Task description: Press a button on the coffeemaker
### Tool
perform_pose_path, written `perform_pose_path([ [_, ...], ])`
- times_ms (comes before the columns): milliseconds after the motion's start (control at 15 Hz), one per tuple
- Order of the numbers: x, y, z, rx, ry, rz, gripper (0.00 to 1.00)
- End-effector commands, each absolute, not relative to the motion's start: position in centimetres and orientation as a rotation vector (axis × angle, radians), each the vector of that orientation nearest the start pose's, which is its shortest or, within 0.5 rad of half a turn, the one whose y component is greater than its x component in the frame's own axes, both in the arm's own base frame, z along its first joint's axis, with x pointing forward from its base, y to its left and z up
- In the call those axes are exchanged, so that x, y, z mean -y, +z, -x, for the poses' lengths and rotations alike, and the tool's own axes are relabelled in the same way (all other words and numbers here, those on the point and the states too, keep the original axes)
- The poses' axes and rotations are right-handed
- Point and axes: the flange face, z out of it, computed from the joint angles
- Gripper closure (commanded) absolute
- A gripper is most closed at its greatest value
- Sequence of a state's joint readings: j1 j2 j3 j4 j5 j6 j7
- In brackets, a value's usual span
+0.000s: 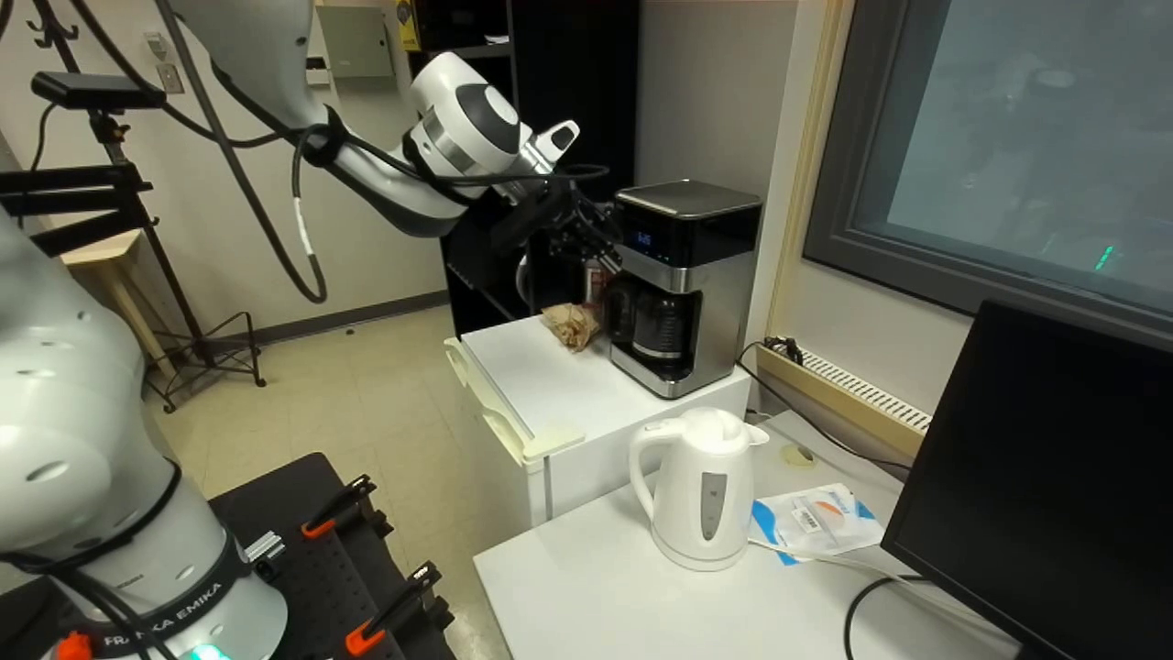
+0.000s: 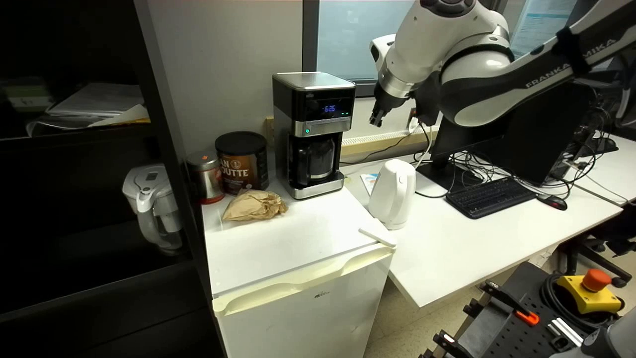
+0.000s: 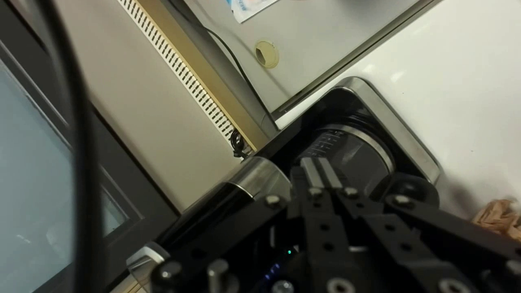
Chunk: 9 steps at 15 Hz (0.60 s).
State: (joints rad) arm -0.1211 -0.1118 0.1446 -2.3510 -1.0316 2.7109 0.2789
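In an exterior view, the coffeemaker (image 2: 318, 127) is set on the fridge (image 2: 298, 243), just left of the back left corner of the bench (image 2: 472, 248). To its right, near the panel (image 2: 325, 107) but apart from it, the gripper (image 2: 376, 121) is held fully closed on nothing. The approach seems in hand; next, the fingertips (image 3: 312, 173) should be aligned with a button (none is clearly seen) and pushed.
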Motion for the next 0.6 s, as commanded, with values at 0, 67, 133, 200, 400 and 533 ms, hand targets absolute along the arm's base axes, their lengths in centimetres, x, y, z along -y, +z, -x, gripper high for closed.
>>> perform_pose_path([
  [0, -4.9, 40.2, -54.1, -0.712, 0.671, -2.345, 0.99],
  [67, -5.0, 39.9, -54.6, -0.705, 0.675, -2.338, 0.99],
  [133, -5.1, 39.6, -55.1, -0.7, 0.68, -2.333, 0.99],
  [200, -5.1, 39.2, -55.5, -0.7, 0.68, -2.331, 0.99],
  [400, -5.3, 38.7, -56.8, -0.686, 0.707, -2.315, 0.99],
  [533, -5.4, 38.5, -57.4, -0.679, 0.723, -2.306, 0.99],
])
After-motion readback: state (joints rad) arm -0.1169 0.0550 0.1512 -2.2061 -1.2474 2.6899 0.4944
